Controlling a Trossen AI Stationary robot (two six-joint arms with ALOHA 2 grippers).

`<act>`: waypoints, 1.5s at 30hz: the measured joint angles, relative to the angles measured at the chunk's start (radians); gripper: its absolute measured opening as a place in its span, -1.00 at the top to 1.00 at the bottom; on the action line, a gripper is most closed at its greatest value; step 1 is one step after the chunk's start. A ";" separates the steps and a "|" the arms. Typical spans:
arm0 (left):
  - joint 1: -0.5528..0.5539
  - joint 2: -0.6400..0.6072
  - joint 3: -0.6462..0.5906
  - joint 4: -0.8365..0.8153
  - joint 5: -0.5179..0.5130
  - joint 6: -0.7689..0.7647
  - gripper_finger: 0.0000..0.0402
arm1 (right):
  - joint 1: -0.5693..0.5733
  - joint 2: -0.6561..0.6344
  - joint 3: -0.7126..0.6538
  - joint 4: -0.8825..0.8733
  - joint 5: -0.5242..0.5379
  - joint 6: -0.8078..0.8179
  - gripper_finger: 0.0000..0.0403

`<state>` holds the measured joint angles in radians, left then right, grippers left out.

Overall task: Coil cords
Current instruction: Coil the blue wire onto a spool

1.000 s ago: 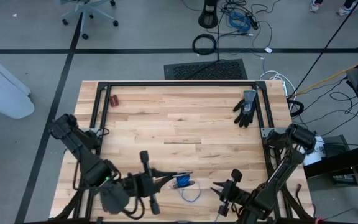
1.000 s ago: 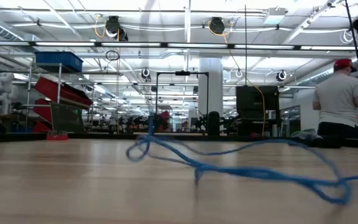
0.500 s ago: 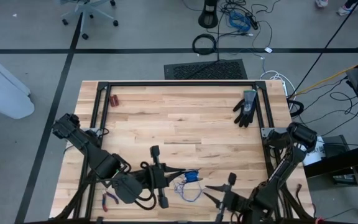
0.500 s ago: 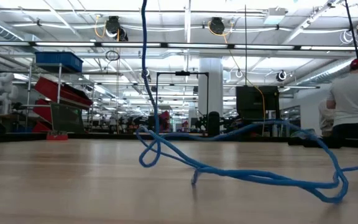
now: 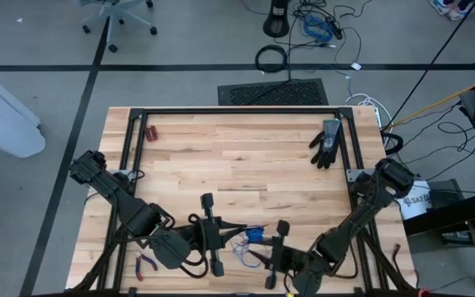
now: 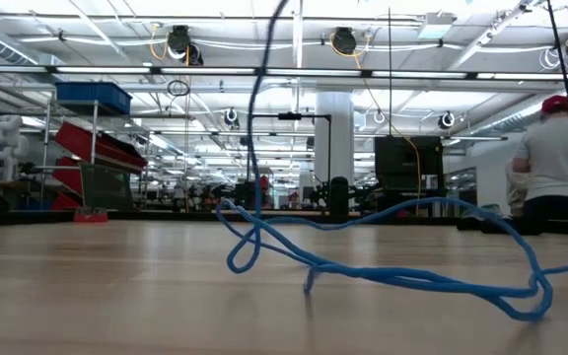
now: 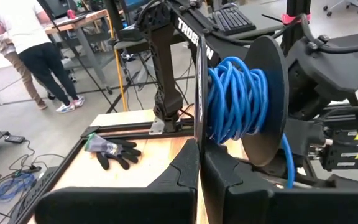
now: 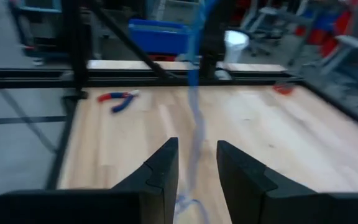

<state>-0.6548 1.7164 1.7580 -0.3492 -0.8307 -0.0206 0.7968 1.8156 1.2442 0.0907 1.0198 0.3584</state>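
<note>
Shifting since a second ago: the right arm has swung in from the table's right side toward the middle of the near edge, and its right gripper (image 8: 197, 168) now sits just beside the loose cord (image 6: 363, 271).
Left arm: it has moved a little toward the centre and now holds its place over the near left part of the table.
Cord strand: in the low view the rising strand now leans off to the upper right, where it earlier rose nearly straight up. The loops on the wood lie much as they did half a second ago.
Room: an open workshop with ceiling lights, shelving and a blue bin. A person stands at the far right of the low view.
Table (image 5: 237, 165): pale wooden boards inside a dark frame.
Left gripper (image 7: 199, 155): clenched on the thin black flange of a spool (image 7: 266, 74) wound with blue cord.
Right gripper state: released, with its fingers apart. A blurred length of cord runs up between them, and whether it touches either finger cannot be told.
Cord place: part is wound on the spool, and the rest lies in loose loops on the near middle of the table, between the two grippers.
Glove (image 5: 326, 142): black, lying at the far right of the table.
Pliers (image 5: 145, 264): red-handled, near the left front corner, well apart from the cord.
</note>
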 joint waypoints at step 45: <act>-0.016 -0.001 0.000 -0.025 0.013 0.002 0.97 | -0.044 0.084 0.000 -0.058 0.015 0.204 0.97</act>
<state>-0.6704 1.7153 1.7580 -0.3741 -0.8177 -0.0181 0.7529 1.8998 1.2442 0.0327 1.0344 0.5622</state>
